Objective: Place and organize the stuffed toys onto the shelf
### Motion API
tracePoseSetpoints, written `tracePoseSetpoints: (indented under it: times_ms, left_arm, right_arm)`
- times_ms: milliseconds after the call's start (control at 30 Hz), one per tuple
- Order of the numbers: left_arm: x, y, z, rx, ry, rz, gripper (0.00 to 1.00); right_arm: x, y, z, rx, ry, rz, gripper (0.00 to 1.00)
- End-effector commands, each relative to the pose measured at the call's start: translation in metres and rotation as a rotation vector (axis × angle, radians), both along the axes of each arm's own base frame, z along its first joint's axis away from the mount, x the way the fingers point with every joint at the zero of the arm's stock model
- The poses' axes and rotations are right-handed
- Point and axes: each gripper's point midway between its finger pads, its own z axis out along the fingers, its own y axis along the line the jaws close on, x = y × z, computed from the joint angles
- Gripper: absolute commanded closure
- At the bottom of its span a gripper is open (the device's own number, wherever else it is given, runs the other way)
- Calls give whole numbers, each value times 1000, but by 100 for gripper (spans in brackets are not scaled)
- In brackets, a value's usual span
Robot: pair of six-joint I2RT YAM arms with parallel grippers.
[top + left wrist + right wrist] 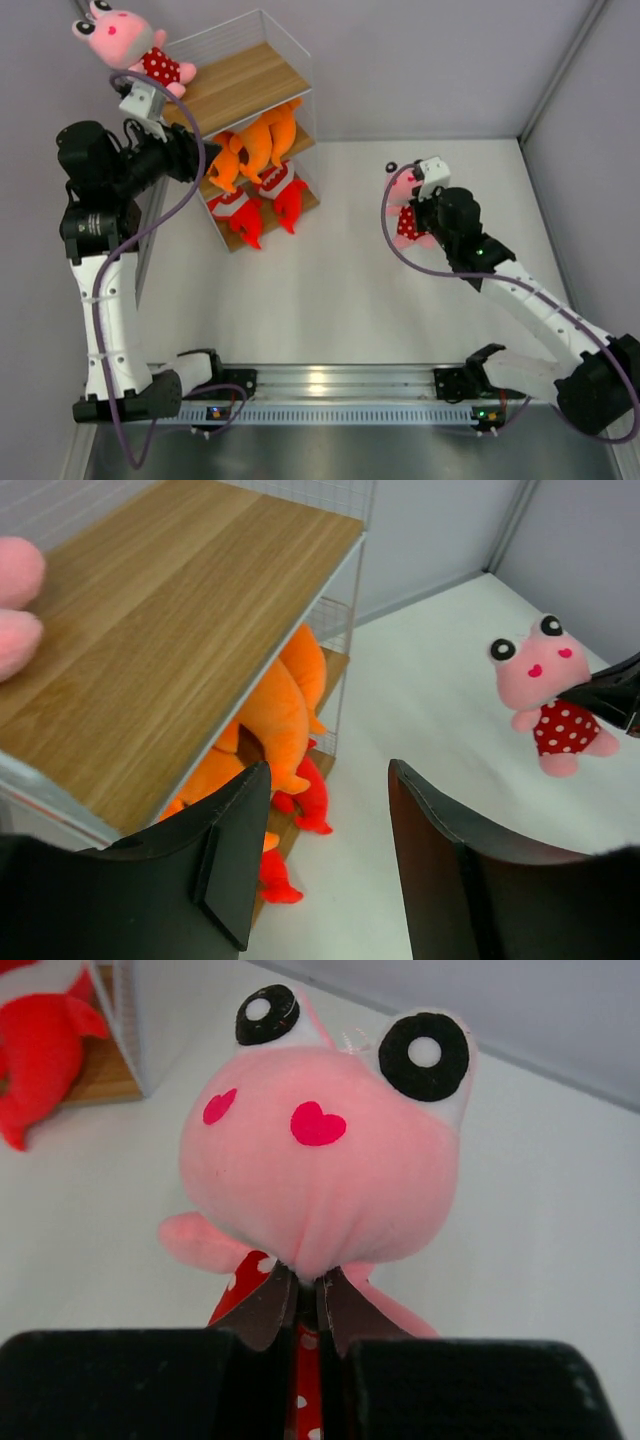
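The shelf (240,80) stands at the back left, a wire frame with wooden boards. A pink animal in a red polka-dot dress (130,45) sits on its top board. Orange sharks (250,145) fill the middle board and red sharks (262,200) the bottom one. My left gripper (325,830) is open and empty, next to the top board's (180,620) front edge. My right gripper (308,1305) is shut on the neck of a second pink animal (325,1150), which also shows in the top view (405,205) at the right.
Grey walls close the back and both sides. The white table surface (330,290) spreads between shelf and right arm. A metal rail (340,385) with both arm bases runs along the near edge.
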Motion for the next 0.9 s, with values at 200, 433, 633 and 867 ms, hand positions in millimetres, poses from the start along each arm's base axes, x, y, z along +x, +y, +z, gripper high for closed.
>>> tracePoseSetpoints:
  times_ms: [200,433,633,867]
  left_arm:
    - [-28,-73,-38,14,86,-311,39]
    - [-46,-94,-21,5,49,-434,33]
    - [-53,-99,-1,5,-1,-482,30]
    - [-49,-95,25,22,-73,-450,27]
  right_arm:
    - [-69,107,227,231,-609,300,100]
    - [-82,202,257,292,-665,473,100]
    - [-88,235,279,334,-690,536,100]
    - [-105,238,289,370,-725,609,100]
